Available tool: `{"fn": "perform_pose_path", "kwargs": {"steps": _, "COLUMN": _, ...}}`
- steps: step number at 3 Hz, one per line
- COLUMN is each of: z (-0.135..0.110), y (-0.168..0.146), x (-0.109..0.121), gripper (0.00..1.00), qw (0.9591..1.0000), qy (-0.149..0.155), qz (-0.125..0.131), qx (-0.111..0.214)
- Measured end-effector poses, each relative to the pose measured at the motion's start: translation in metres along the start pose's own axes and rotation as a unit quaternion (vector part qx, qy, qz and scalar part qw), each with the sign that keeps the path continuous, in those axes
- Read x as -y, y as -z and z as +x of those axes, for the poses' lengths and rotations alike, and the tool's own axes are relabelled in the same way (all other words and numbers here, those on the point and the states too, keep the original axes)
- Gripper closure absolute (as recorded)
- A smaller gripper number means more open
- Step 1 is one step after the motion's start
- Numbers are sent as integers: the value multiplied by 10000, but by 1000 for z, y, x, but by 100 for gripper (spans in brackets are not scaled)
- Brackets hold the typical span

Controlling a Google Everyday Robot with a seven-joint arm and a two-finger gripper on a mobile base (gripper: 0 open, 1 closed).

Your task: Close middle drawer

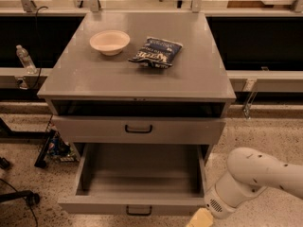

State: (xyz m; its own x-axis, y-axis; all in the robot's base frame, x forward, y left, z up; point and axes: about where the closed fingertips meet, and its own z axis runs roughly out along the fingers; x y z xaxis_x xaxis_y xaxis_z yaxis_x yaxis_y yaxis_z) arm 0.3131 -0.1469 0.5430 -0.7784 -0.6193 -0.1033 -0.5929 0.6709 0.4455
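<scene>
The middle drawer [137, 176] is pulled far out of the grey cabinet [137, 74]. Its plain grey tray is bare, and its low front with a small black handle [138, 211] is at the bottom of the view. Above it, another grey drawer [138, 129] with a black handle is pushed in. My gripper [200, 219] shows only as a cream tip at the bottom edge, just below the open drawer's front right corner. My white arm [255, 176] reaches in from the right.
A cream bowl [110, 41] and a dark chip bag [156, 52] lie on the cabinet top. A water bottle [24, 58] stands on a rail at the left. Cables and a chair base [19, 196] are on the speckled floor at the left.
</scene>
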Motion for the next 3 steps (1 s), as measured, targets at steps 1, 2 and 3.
{"fn": "perform_pose_path", "kwargs": {"steps": 1, "z": -2, "y": -27, "x": 3, "gripper": 0, "qw": 9996, "qy": -251, "qz": -133, "qx": -17}}
{"fn": "perform_pose_path", "kwargs": {"steps": 2, "z": -2, "y": -54, "x": 6, "gripper": 0, "qw": 9983, "qy": -480, "qz": -307, "qx": -87}}
{"fn": "perform_pose_path", "kwargs": {"steps": 3, "z": 5, "y": -90, "x": 18, "gripper": 1, "qw": 9955, "qy": -750, "qz": -533, "qx": -235}}
